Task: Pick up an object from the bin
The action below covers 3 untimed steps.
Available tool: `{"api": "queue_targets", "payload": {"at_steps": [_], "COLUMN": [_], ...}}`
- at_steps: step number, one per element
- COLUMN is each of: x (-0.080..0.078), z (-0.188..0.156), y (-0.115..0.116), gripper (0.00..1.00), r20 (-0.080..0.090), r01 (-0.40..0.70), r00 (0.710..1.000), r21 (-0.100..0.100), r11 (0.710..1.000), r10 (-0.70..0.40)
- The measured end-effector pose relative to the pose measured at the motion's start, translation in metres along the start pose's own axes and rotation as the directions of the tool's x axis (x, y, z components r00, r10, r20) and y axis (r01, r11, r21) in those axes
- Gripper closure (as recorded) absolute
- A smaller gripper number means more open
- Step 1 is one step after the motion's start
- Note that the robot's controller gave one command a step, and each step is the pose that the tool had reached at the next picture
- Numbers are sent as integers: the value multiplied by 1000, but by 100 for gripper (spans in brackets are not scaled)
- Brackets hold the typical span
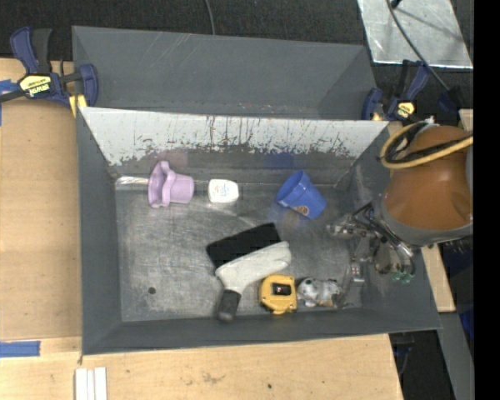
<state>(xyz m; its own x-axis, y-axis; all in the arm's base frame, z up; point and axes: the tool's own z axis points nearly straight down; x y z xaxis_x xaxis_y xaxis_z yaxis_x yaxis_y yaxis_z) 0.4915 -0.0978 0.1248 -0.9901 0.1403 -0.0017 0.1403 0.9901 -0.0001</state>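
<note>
Your gripper (356, 267) hangs low; open or closed, I can't tell. Just beside it sits a small silvery clump (321, 291), past that the yellow tape measure (277, 294): probably hard, dense, slick-cased, so pinch across its flat sides.

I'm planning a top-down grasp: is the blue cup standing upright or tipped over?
Tipped over: the blue cup lies slanted on its side, with its outer wall facing up rather than its mouth.
</note>
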Motion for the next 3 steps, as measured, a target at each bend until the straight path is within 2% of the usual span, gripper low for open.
{"api": "queue_targets", "payload": {"at_steps": [1, 2, 3], "x": [1, 0, 0], "z": [39, 50, 50], "y": [4, 8, 8], "gripper": [0, 100, 100], "r20": [3, 12, 12], "r01": [-73, -131, -131], "r00": [997, 991, 991], "r21": [0, 3, 3], "r11": [997, 991, 991], "r10": [73, 131, 131]}}
